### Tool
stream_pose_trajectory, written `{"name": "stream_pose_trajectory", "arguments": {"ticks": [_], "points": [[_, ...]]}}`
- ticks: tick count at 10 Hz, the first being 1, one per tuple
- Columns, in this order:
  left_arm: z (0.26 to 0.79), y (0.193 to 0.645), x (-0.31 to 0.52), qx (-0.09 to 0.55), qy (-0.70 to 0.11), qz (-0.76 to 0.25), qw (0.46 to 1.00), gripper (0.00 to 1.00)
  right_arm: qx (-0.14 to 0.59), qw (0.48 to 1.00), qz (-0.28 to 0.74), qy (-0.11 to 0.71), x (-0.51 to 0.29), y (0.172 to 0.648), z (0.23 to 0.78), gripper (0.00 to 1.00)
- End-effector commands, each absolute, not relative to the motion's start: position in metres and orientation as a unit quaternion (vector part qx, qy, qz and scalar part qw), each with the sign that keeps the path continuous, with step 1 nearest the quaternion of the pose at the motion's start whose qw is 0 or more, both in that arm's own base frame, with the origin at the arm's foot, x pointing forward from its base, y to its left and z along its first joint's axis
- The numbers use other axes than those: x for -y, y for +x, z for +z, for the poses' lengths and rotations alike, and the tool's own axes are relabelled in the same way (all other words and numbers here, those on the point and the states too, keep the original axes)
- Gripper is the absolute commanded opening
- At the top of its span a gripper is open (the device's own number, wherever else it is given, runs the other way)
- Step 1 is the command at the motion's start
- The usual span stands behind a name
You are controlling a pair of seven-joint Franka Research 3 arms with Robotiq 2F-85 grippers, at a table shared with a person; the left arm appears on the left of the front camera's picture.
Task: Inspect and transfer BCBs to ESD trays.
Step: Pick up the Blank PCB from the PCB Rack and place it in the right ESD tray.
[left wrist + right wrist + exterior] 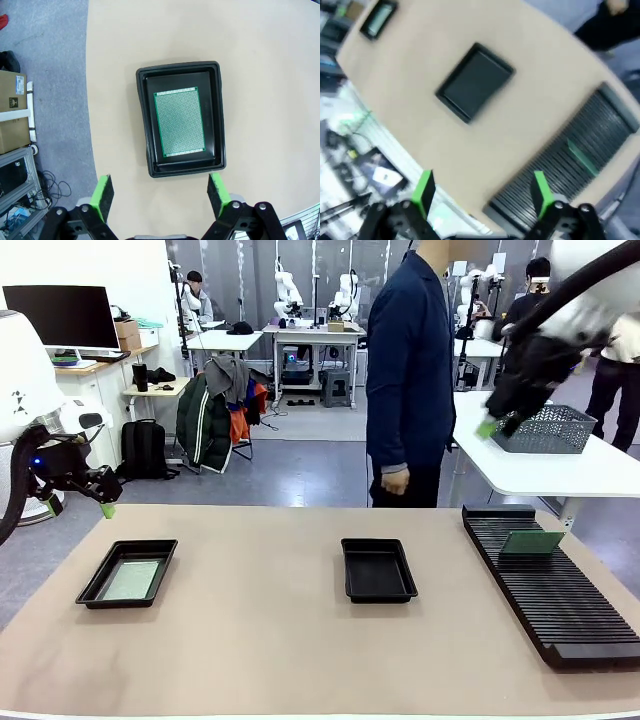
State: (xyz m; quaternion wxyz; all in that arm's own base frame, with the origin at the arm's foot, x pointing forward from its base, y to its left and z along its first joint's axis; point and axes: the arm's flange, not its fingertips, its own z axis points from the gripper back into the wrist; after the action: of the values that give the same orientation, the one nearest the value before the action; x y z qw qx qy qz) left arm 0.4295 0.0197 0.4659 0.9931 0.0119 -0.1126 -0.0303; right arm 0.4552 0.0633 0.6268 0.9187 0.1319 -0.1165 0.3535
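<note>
BCB [179,122] flat, lengthwise in tray [147,125]; 2nd BCB [532,542] prob. upright in rack [560,600].

Beige tabletop [270,640]. Black left tray [112,602] and middle tray [378,575]. The board [179,122] in the left one is green with a fine dot grid. Black ribbed rack [560,610], right.

Glossy black plastic tray [218,117], perforated green board [179,122], matt tabletop [150,30]

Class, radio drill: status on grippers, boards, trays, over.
Left gripper, right gripper open, empty. One BCB in left tray; middle tray bare. Another BCB standing in rack. Nothing blocking.
</note>
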Motion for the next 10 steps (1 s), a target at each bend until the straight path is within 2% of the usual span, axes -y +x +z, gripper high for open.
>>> {"name": "stream_pose_trajectory", "arguments": {"ticks": [1, 3, 5, 8, 10], "points": [[0.465, 0.429, -0.02, 0.115, 0.012, -0.03, 0.993, 1.0, 0.155, 0.847, 0.502, 0.083, -0.02, 0.469, 0.654, 1.0], [0.465, 0.429, -0.02, 0.115, 0.012, -0.03, 0.993, 1.0, 0.157, 0.784, 0.6, 0.038, 0.029, 0.475, 0.676, 1.0], [0.465, 0.429, -0.02, 0.115, 0.012, -0.03, 0.993, 1.0, 0.121, 0.727, 0.676, -0.005, 0.055, 0.473, 0.682, 1.0], [0.465, 0.429, -0.02, 0.115, 0.012, -0.03, 0.993, 1.0, 0.078, 0.678, 0.73, -0.036, 0.073, 0.475, 0.677, 1.0], [0.465, 0.429, -0.02, 0.115, 0.012, -0.03, 0.993, 1.0, 0.066, 0.679, 0.731, -0.039, 0.073, 0.474, 0.671, 1.0]]}}
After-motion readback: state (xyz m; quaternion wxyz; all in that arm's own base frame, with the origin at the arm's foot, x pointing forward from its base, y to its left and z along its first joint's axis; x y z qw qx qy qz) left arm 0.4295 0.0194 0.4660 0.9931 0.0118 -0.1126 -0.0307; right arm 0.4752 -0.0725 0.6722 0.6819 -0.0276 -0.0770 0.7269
